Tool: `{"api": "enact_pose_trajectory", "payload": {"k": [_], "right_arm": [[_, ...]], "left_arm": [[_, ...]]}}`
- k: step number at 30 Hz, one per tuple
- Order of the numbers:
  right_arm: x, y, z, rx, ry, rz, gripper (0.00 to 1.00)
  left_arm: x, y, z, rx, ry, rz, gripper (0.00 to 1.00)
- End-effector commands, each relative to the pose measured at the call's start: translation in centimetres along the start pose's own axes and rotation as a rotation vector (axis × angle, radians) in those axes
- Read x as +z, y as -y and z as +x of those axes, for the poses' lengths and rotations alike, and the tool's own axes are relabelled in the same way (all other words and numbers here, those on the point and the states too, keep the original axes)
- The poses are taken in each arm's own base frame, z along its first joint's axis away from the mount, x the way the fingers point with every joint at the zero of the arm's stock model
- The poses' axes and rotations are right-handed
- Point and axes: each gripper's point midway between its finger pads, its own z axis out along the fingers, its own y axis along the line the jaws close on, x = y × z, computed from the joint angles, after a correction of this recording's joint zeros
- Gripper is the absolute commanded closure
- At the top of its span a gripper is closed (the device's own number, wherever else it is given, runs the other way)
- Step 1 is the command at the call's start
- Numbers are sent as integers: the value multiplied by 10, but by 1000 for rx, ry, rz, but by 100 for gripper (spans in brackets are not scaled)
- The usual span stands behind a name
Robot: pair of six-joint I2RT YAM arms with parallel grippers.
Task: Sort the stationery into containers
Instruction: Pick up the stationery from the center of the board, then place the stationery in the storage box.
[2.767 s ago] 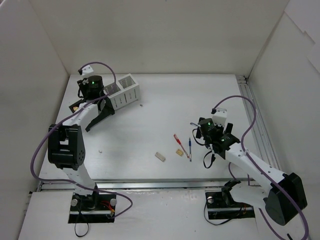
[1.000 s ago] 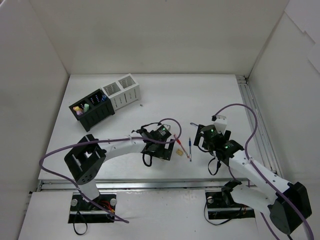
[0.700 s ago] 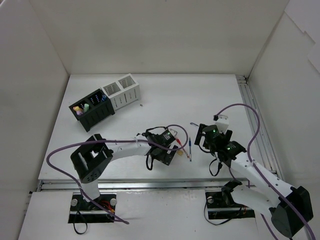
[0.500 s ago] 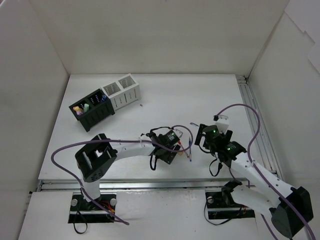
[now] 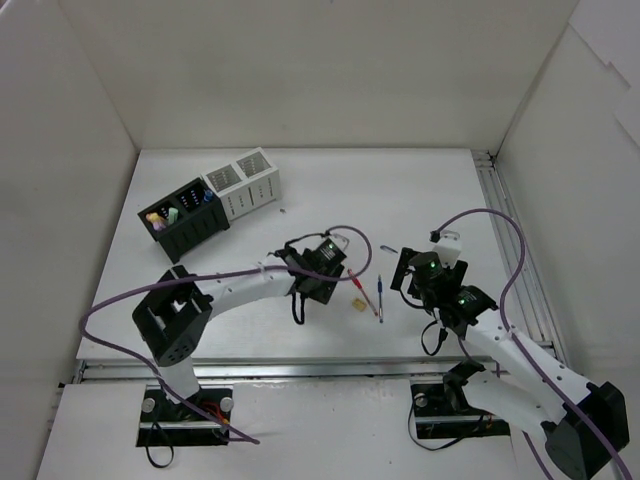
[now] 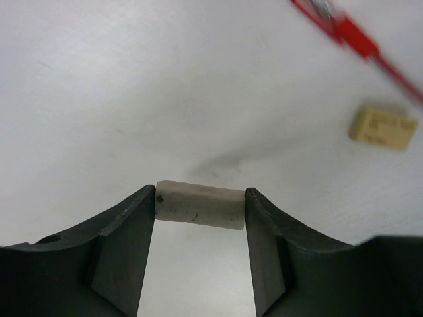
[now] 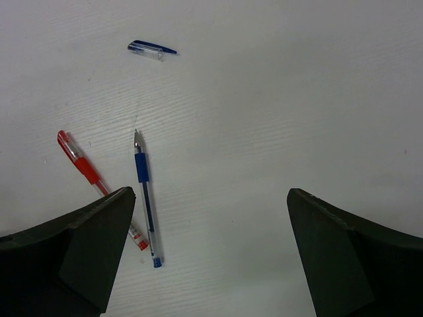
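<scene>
**Sorting stationery – grasp on a small eraser.** The left claw [image 6: 200, 199] is closed on a white eraser [image 6: 200, 205]. One finger presses each short end, so the block spans the gap between them. A faint shadow lies apart from the block on the surface [image 6: 99, 79], which suggests it is held just clear.

The red pen [image 6: 350, 30] serves as the landmark:
- **White eraser:** held near it.
- **Tan eraser [image 6: 383, 129]:** just beside its lower end, lying flat.
- **Blue pen [image 7: 144, 198]:** just beside it on the right arm's side, at a clear angle to it.
- **Clear-blue pen cap [image 7: 152, 48]:** beyond both pens, apart from them.
- **Black organiser [image 5: 195, 235] and white organiser [image 5: 250, 195]:** well apart from it, toward the far left.
- **Right claw [image 7: 210, 193]:** hangs above the surface near it, spread wide and holding nothing.

*Handling, as judged.* The white eraser looks light, rubbery and non-slip, firm enough not to buckle under a modest squeeze. An end-to-end hold is secure but leaves little margin, so the block could pivot if the pinch loosens during the carry to an organiser.

The pens are likely the harder pieces – thin, smooth, rigid and prone to rolling. They are best taken across the barrel near mid-length, where the balance lies. The blue pen's dark grip sleeve offers more friction. The two pens lie close enough that a wide approach risks nudging the neighbour.
</scene>
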Motion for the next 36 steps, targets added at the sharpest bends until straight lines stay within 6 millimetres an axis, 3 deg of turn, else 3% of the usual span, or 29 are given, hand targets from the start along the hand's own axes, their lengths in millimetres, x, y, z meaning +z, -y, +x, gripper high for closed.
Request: {"api": "enact_pose_trajectory", "payload": {"k": [1,4,6,7,9,10,11,12,13,14,15,17,18,19,22,27,32,34,36], "right_arm": [[-1,0,-10,3,42,8,2],[1,-4,-8,-19,22,-3,2],[2,-6,-9,-26,22,-2,2],[2,-7,-12,-25,31,1,2],[5,-7,-16,-30,40,16,2],[5,-10,-19,-36,48,10,2],[6,-12,-20,-45,47,11,2],[8,-12,-18,-54,36,18,2],[9,-15,-22,-58,39,13,2],[10,-16,-21,-62,37,17,2],[13,-17,-18,-74,25,20,2],[17,-24,-19,-86,21,2,2],[21,-26,-14,-104,3,6,2],[22,-31,-13,-114,-5,-9,2],[23,-50,-13,-184,-28,-61,2],[24,-84,4,-311,-90,-143,2],[25,-97,8,-315,-91,-133,2],[20,-104,10,-302,-92,-156,2],[14,-111,11,-284,-88,-184,2]], "left_arm": [[-63,-64,-101,-166,286,-103,59],[-87,-123,-147,-239,401,-188,59],[-97,-158,-166,-242,437,-258,59],[-112,-188,-185,-277,484,-302,59],[-119,-220,-202,-272,514,-351,59],[-134,-251,-217,-301,565,-388,58],[-137,-264,-225,-310,580,-390,58],[-125,-278,-227,-306,555,-403,58],[-140,-305,-237,-344,591,-438,58],[-140,-317,-239,-357,590,-454,58],[-121,-328,-236,-357,549,-469,57],[-123,-347,-246,-367,570,-472,57],[-106,-354,-243,-368,535,-478,57],[-107,-355,-250,-368,547,-477,57],[-88,-369,-241,-394,501,-485,57],[-84,-384,-229,-457,485,-503,56],[-77,-388,-212,-502,467,-475,36],[-77,-384,-207,-496,453,-465,21],[-84,-383,-206,-497,462,-471,14]]}}
